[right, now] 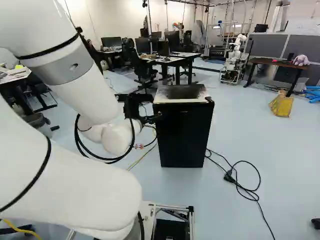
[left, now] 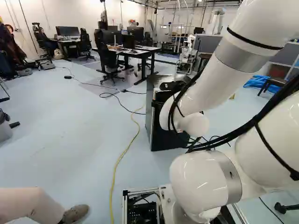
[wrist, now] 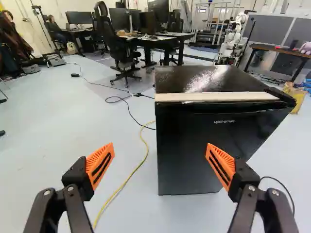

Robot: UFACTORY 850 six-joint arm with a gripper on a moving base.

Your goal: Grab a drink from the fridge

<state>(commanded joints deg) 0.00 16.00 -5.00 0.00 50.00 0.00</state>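
In the left base view, you have a waist-high black box-shaped fridge [left: 163,140] upright on the pale blue floor [left: 84,140]; the white arm [left: 205,84] partly covers it.

In the right base view, the fridge's black door faces you, apparently shut, with a pale strip [right: 181,101] along its top edge. The black two-fingered gripper [right: 150,118] is close beside the door's upper left edge in this view.

In the wrist view, your gripper is released and holds nothing, its orange-padded fingers spread wide. The fridge lies ahead, apart from them, off-centre: its near upright edge lines up with the gap, while most of the door extends past the finger farther from the yellow cable [wrist: 131,174]. That upright edge is your key line. If the black cap [wrist: 283,96] at the opposite top corner covers the hinge, the near edge is probably where to pull. No drink shows; it is presumably inside, so the door likely comes first.
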